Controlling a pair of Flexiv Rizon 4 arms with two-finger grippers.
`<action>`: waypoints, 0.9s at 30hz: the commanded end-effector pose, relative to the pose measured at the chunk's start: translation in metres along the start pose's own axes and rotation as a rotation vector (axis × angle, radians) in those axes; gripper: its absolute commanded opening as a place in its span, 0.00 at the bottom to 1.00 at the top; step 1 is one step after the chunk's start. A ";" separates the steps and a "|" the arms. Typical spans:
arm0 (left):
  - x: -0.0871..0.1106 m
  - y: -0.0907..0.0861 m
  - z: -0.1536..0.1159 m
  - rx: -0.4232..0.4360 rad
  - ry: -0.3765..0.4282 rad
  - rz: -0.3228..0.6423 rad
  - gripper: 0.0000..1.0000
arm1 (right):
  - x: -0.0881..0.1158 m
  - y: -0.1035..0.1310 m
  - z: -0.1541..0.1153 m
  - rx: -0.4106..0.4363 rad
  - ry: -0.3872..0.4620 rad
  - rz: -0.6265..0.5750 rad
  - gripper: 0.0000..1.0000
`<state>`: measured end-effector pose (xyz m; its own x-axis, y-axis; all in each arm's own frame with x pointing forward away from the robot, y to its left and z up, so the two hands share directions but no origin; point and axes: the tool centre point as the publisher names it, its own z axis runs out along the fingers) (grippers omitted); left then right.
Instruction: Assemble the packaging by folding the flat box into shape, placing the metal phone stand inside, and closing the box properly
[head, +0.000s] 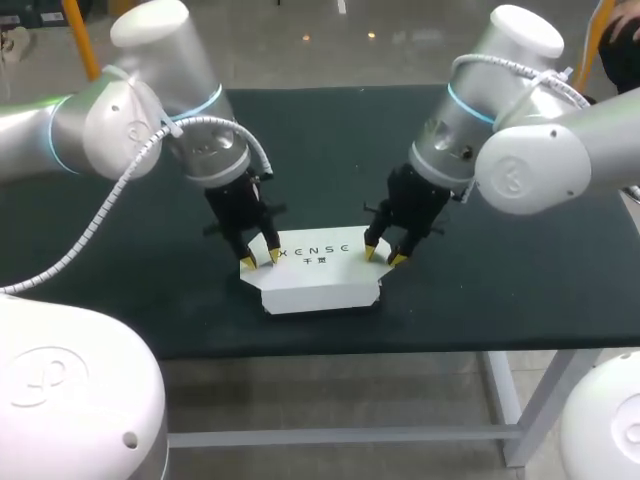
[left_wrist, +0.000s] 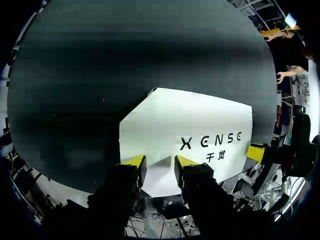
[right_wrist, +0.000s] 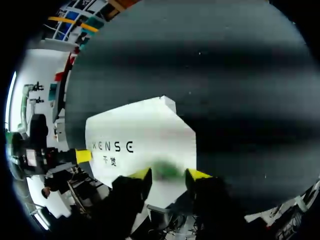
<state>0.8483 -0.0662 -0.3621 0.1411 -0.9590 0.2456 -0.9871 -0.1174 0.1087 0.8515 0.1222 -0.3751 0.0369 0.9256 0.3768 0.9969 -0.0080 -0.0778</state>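
Left claw (head: 260, 258) and right claw (head: 385, 254) slant down at box (head: 320, 287) ends.

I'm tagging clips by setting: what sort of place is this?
Probably a robotics lab workbench: two robot arms, with the left gripper and right gripper at the ends of a flat white box, on a dark-covered table.

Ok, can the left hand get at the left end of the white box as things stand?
Probably yes: the left hand sits right at the left end of the box, part shut, with its fingers already on it. The right hand is at the opposite end, well apart.
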 end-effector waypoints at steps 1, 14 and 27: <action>0.000 0.006 0.002 0.027 -0.005 -0.002 0.46 | -0.001 -0.004 0.001 -0.025 0.001 -0.007 0.49; -0.005 0.009 0.007 0.079 0.030 0.032 0.48 | -0.001 -0.002 0.011 -0.047 0.027 -0.038 0.49; -0.010 0.006 0.011 0.128 0.084 0.061 0.48 | -0.001 -0.001 0.014 -0.067 0.058 -0.053 0.51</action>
<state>0.8448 -0.0634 -0.3691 0.0817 -0.9435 0.3211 -0.9955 -0.0929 -0.0197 0.8506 0.1265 -0.3848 -0.0121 0.9039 0.4277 0.9999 0.0128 0.0011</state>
